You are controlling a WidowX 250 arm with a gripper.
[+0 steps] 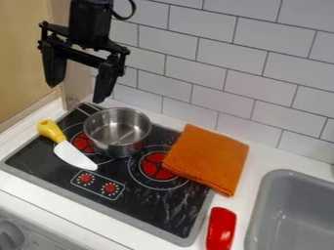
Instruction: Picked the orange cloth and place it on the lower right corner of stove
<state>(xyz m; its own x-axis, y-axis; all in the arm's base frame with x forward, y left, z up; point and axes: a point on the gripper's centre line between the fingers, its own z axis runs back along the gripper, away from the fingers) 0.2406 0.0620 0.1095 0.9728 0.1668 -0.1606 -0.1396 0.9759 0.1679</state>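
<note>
My gripper (75, 93) hangs at the upper left, above the stove's back left corner, its fingers wide apart with nothing between them. The folded orange cloth (207, 158) lies to the right, partly over the stove's right edge and partly on the white counter, well away from the gripper. The black stove (153, 210) has a grey rim and red burner marks; its lower right corner has bare black surface.
A metal pot (117, 132) stands on the stove's back left part, beside a yellow-handled knife (68, 149). A red object (221, 228) lies on the counter right of the stove, near the grey sink (297, 210). White tiles (221, 63) rise behind.
</note>
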